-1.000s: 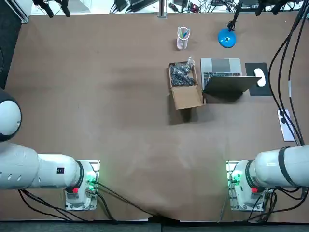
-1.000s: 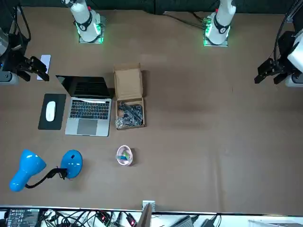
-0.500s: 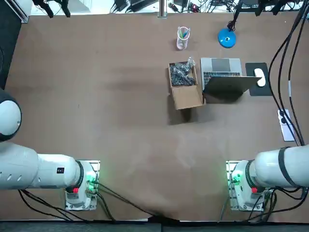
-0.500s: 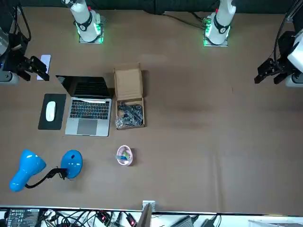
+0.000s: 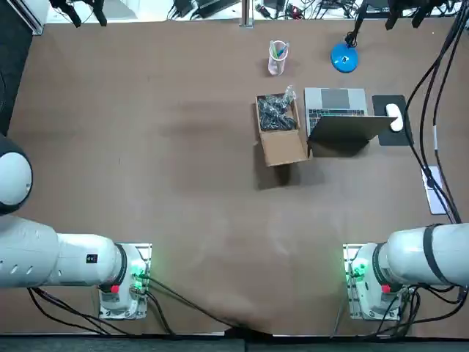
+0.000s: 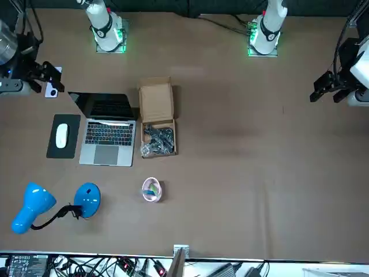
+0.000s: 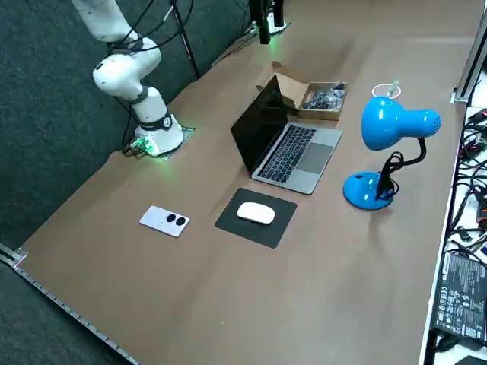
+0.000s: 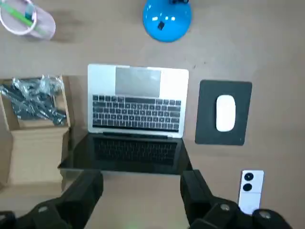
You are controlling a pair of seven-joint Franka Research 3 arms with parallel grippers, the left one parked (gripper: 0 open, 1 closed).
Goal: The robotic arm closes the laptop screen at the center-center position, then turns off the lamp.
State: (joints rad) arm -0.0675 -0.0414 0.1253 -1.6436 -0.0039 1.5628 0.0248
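Observation:
The silver laptop (image 5: 337,114) (image 6: 107,131) (image 7: 293,152) (image 8: 138,109) stands open on the table, its dark screen (image 8: 126,152) raised on the robot's side. Beyond it is the blue desk lamp (image 6: 34,208) (image 7: 388,125), with its round base (image 5: 344,57) (image 8: 167,16) on the table. My right gripper (image 6: 46,78) (image 8: 140,191) hangs well above the table, off the laptop's mouse side and a little toward the robot's bases. It is open, with nothing between its fingers (image 8: 86,191), and touches neither object.
An open cardboard box (image 5: 281,132) holding dark parts sits against the laptop's side. A white mouse (image 5: 394,116) lies on a black pad. A pale phone (image 5: 434,192) (image 7: 166,220) lies near the table's right edge. A small pink cup (image 5: 278,57) stands by the lamp.
In the front view my right gripper has shifted slightly toward the robot's bases and now covers part of the phone. The laptop and the lamp have not moved.

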